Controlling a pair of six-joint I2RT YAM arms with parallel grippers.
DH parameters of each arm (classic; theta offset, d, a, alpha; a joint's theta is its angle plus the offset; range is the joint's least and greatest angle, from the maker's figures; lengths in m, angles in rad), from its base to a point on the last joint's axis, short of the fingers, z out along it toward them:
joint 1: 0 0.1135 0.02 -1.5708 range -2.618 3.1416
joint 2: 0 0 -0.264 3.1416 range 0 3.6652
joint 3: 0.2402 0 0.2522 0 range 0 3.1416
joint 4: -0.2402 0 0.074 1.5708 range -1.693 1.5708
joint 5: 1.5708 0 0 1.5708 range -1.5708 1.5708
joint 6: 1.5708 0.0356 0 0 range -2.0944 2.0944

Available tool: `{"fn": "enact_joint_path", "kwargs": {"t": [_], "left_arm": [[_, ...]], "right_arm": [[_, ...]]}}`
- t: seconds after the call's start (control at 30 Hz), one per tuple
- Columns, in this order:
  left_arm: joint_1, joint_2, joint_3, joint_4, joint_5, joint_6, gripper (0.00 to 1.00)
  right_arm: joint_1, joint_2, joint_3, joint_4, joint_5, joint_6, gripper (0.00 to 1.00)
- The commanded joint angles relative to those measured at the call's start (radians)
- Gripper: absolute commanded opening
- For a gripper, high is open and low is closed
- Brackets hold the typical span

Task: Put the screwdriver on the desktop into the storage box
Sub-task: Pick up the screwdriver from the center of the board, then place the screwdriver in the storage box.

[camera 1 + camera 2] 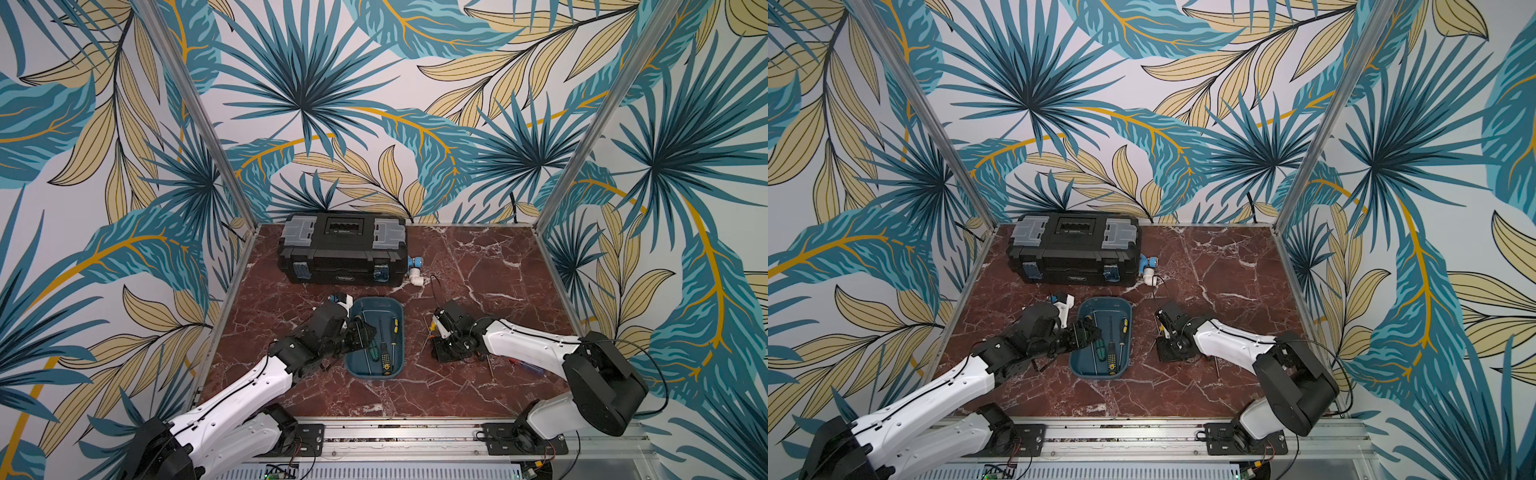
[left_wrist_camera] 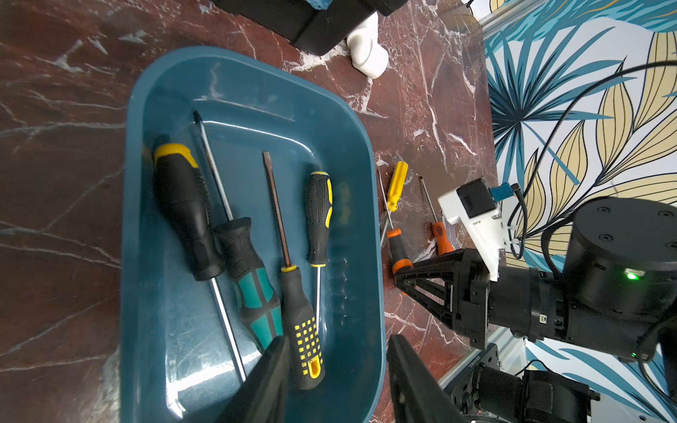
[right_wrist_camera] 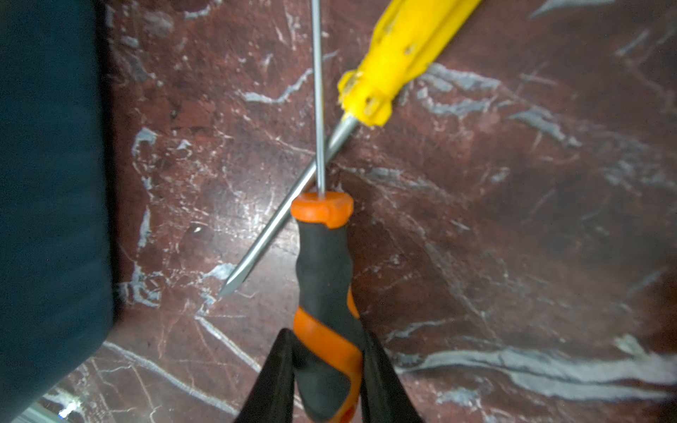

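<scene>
Orange-black screwdriver [image 3: 324, 278] on desktop [image 3: 513, 219], clamped in right gripper [image 3: 328, 340] (shaft crosses yellow screwdriver [image 3: 399, 55]); left gripper [image 2: 337, 340] apart above storage box [image 2: 238, 80].

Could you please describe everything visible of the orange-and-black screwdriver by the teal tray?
The orange-and-black screwdriver has a contoured black rubbery handle with an orange collar and a diagonal orange stripe, and a thin, straight steel shaft. It seems to lie on the desktop beside the storage box, its shaft crossing over the shaft of the yellow screwdriver. The right pincer grips the handle's rear from both sides.
</scene>
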Motion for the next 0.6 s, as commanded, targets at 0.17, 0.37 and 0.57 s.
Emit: {"fn": "enact_joint_path", "kwargs": {"t": [0.17,0.37,0.57], "left_arm": [[0.004,-0.102,-0.008,0.223,0.114,-0.026,0.47],[0.002,-0.093,-0.067,0.647,0.284,-0.160,0.57],[-0.023,-0.024,-0.089,0.972,0.357,-0.279,0.68]], "right_arm": [[0.011,-0.243,-0.029,0.035,-0.067,0.065,0.00],[0.012,-0.467,-0.095,0.399,-0.236,0.294,0.00],[0.012,-0.497,-0.145,0.792,-0.354,0.525,0.00]]}}
